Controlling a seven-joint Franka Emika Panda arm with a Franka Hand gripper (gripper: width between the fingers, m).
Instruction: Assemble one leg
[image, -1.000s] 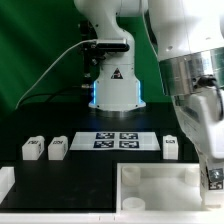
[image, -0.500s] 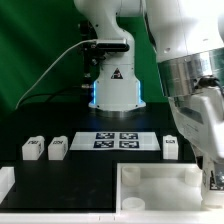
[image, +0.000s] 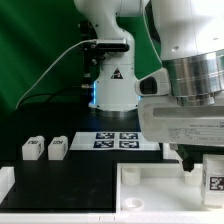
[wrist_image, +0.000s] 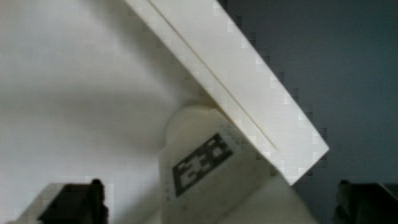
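White rimmed panel (image: 150, 186) at counter (image: 80, 166) front, marker board (image: 120, 139) behind. Hand (wrist_image: 219, 197) spread wide, gripping nothing, over tagged leg (wrist_image: 205, 160) just beside panel rim. Two spare legs (image: 32, 149) at exterior view's left.

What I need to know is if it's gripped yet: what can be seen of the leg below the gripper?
The leg is a small white block, plastic by its look, with a rounded end and a black-and-white square tag on one face. In the wrist view it sits beside the panel's raised rim; whether they touch cannot be told. The gripper's two dark fingers stand wide apart on either side, neither touching it.
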